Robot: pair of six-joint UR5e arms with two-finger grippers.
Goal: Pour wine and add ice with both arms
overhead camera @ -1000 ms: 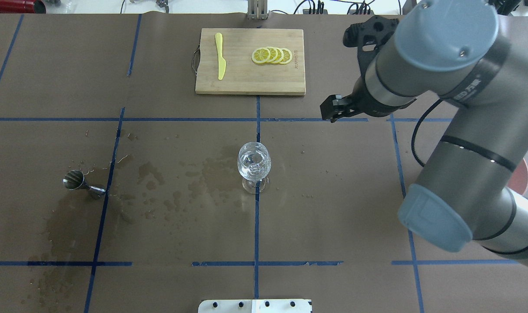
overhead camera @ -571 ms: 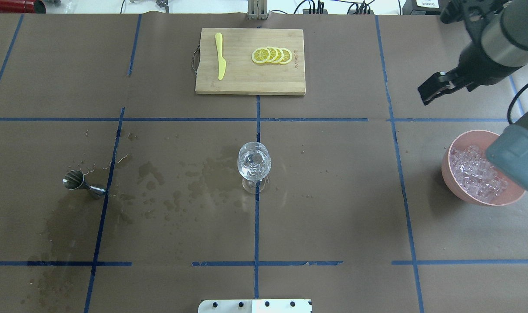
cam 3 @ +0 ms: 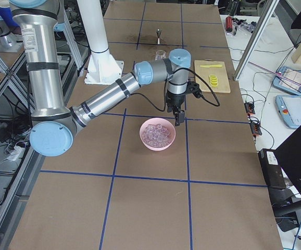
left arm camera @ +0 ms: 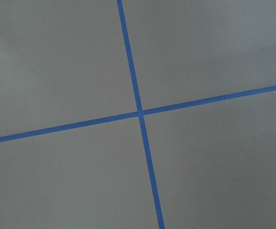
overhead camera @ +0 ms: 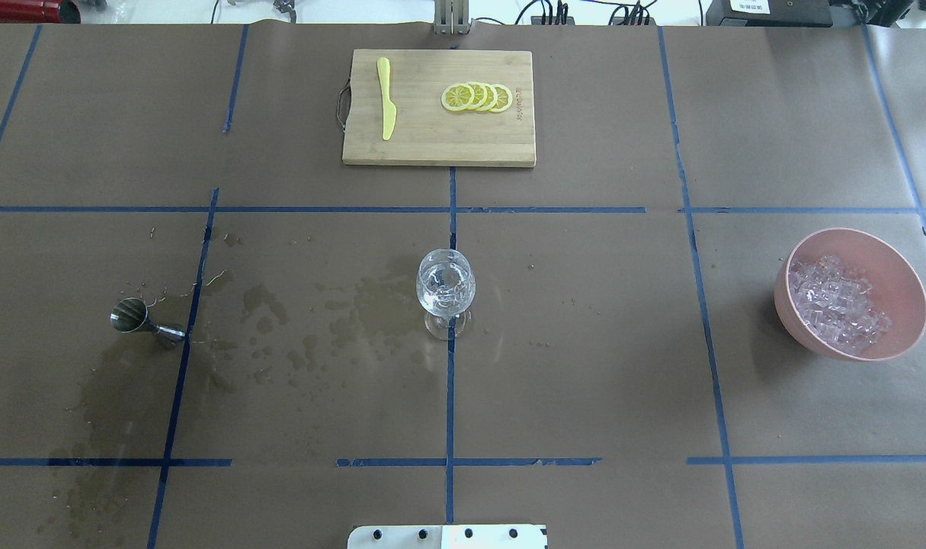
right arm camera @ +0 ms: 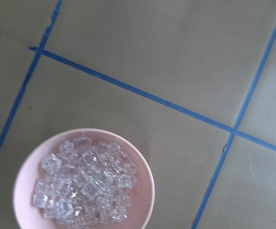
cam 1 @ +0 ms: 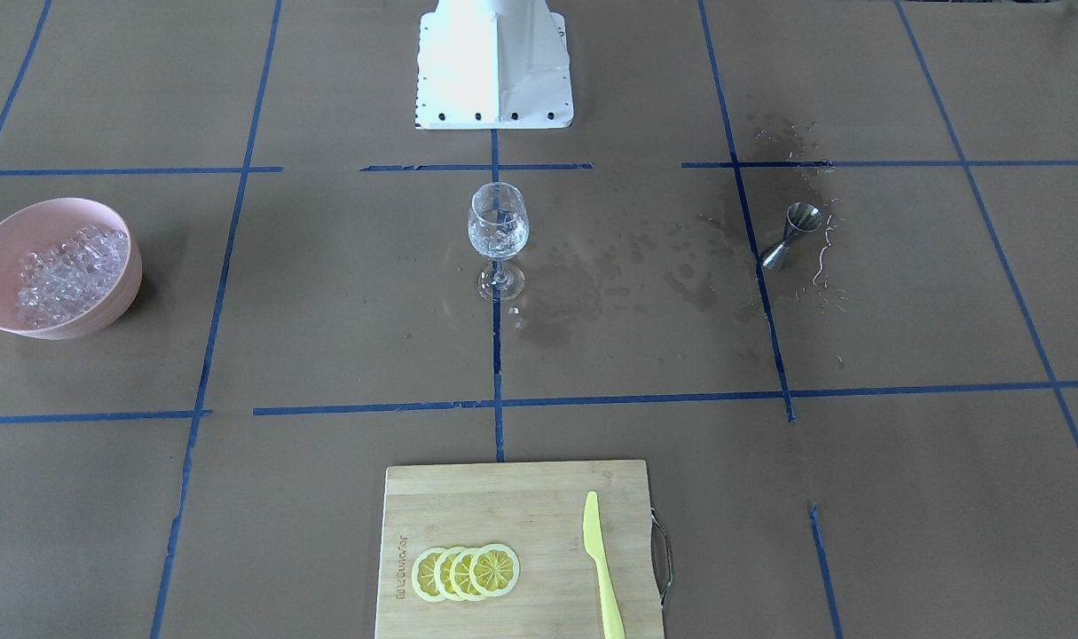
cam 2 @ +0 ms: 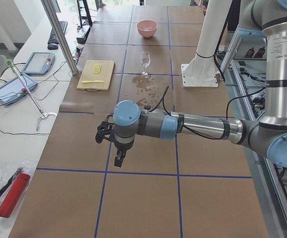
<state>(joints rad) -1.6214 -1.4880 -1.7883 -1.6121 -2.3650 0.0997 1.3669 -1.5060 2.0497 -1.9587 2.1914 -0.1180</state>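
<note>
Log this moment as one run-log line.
wine glass: upright, ice inside | pink bowl: holds ice | right gripper: raised near bowl, fingers unclear | left gripper: over table, far from glass

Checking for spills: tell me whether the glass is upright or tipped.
Upright. The glass stands on its base, with ice in its bowl.

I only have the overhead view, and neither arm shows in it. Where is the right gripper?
Observer: The exterior right view shows the right gripper pointing down, close by the pink bowl of ice.
Operator: Open or shut?
Observer: I cannot tell; its wrist camera shows only the bowl, at lower left, and nothing of the gripper.
Operator: And the other arm?
Observer: The exterior left view shows the left gripper pointing down above a crossing of blue tape lines, far from the wine glass.
</note>
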